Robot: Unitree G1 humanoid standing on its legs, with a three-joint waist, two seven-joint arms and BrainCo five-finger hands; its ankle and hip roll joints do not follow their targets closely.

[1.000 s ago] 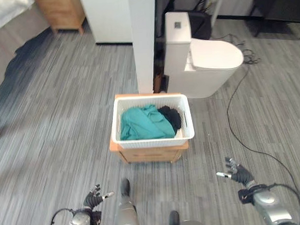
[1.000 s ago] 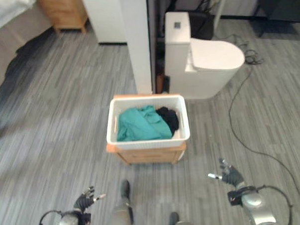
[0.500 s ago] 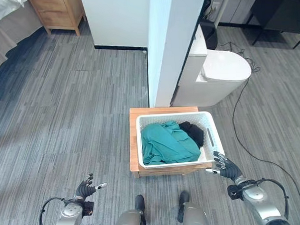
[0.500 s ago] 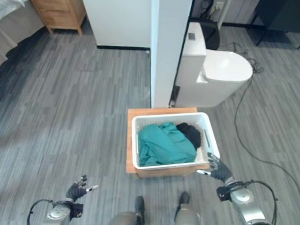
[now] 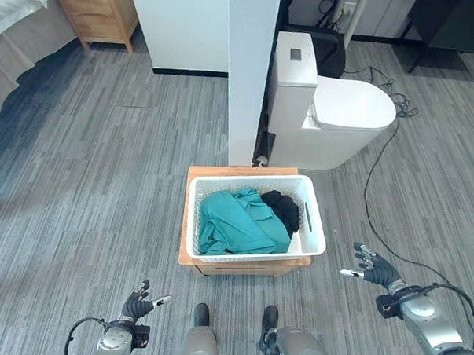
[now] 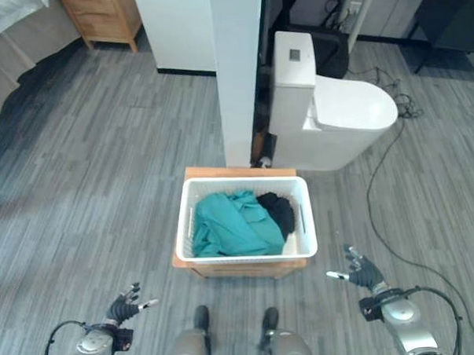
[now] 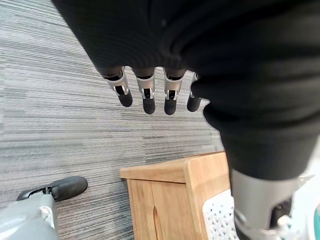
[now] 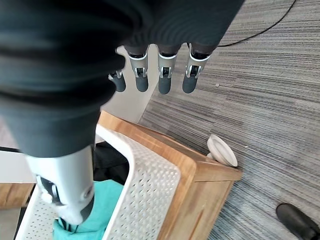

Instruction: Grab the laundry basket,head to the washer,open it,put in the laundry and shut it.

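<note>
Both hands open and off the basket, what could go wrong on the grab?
1. The white laundry basket sits on a low wooden stand; an uneven lift could tip it or drag the stand along.
2. The teal garment is heaped near the rim and might spill if the basket tilts.
3. The left hand and right hand hang wide of the basket, higher than the stand's top; closing in, the right should clear the black floor cable.

A home mock-up, bedroom and bathroom fittings sharing one floor.
Grey striped carpet (image 5: 103,175) runs under a white toilet (image 5: 329,114), a white partition wall (image 5: 248,67), a wooden nightstand (image 5: 104,18) and a bed's edge (image 5: 6,15), all well beyond either robot hand.
</note>
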